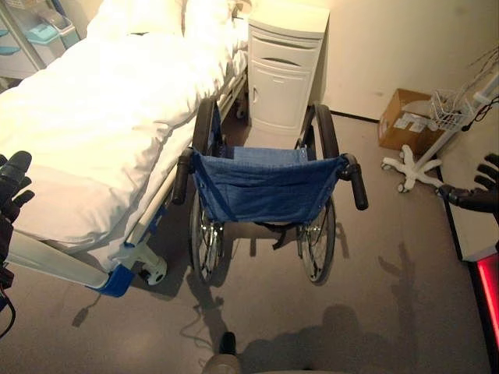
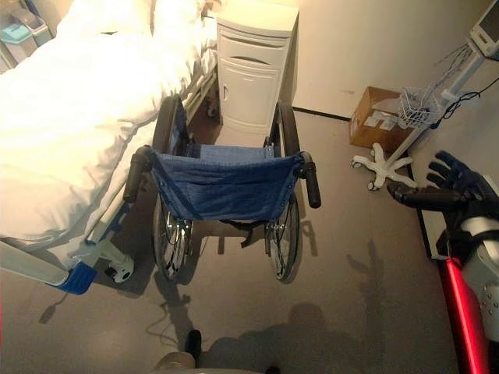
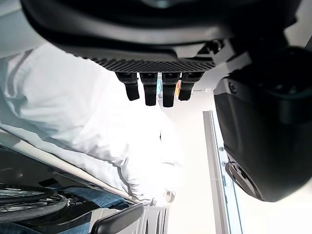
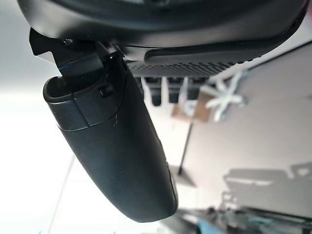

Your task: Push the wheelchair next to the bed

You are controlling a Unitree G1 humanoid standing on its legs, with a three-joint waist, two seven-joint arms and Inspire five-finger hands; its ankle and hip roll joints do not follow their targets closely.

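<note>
Here the wheelchair (image 1: 261, 195) stands beside the bed (image 1: 93, 132), both hands' fingers (image 3: 150, 90) spread, holding nothing.

White bedside cabinet (image 1: 284, 66) against the wall; cardboard box (image 1: 405, 121) beside a wheeled stand (image 1: 425, 152)

The wheelchair (image 1: 261, 195) hides its own seat and front wheels behind its blue back, and the bed (image 1: 93, 117) beside it is cut off.

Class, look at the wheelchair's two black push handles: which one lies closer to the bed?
The wheelchair's left push handle, which sits right beside the white bed. The right push handle stands out over bare floor, away from the bed.
</note>
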